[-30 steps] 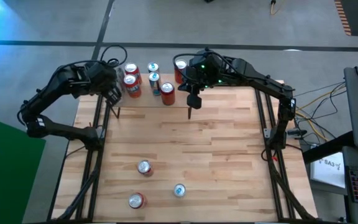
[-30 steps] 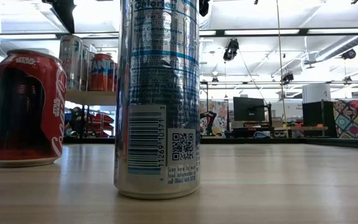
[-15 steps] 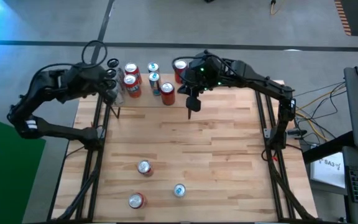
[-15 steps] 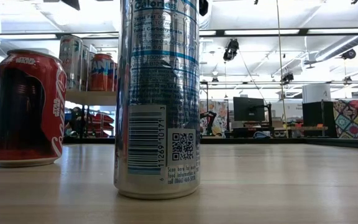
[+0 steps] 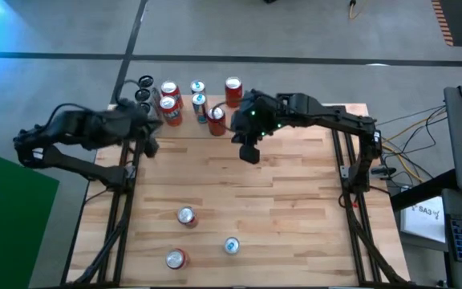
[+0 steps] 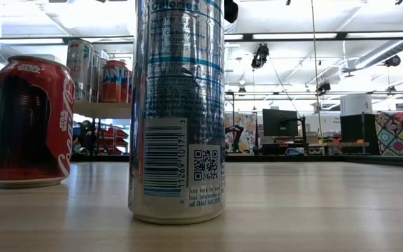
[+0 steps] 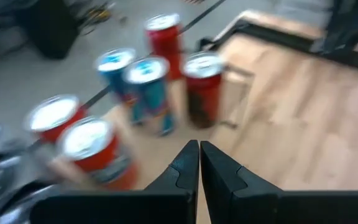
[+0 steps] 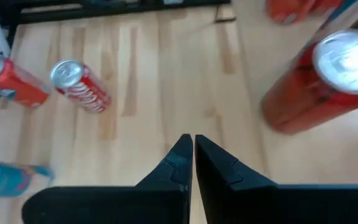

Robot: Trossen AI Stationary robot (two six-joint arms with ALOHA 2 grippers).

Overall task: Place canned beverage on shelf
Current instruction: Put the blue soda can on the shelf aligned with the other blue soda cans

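Observation:
Several upright cans, red and blue, stand on the shelf (image 5: 189,130) at the table's far left, among them a red can (image 5: 233,91) at its right end. Three more cans stand near the front edge: a red one (image 5: 186,216), a blue-topped one (image 5: 231,246) and another red one (image 5: 176,258). My left gripper (image 5: 147,138) hovers shut at the shelf's left end; in its wrist view the shut fingers (image 7: 199,157) point at the shelf's cans. My right gripper (image 5: 249,152) hangs shut over bare tabletop just in front of the shelf's right end (image 8: 193,149). Neither holds anything.
The low view is filled by a tall silver can (image 6: 177,112) and a red cola can (image 6: 30,122), with the shelf (image 6: 107,109) and its cans behind. Three dark round objects (image 5: 143,88) lie off the shelf's far left corner. Bare wood (image 5: 295,201) spans the table's middle and right.
My left arm has swung back toward the table's left and near side, and its gripper has turned and shifted slightly nearer along the shelf's left end. My right gripper has moved toward the near edge and sunk a little, uncovering the red can at the shelf's right end. Both stay shut.

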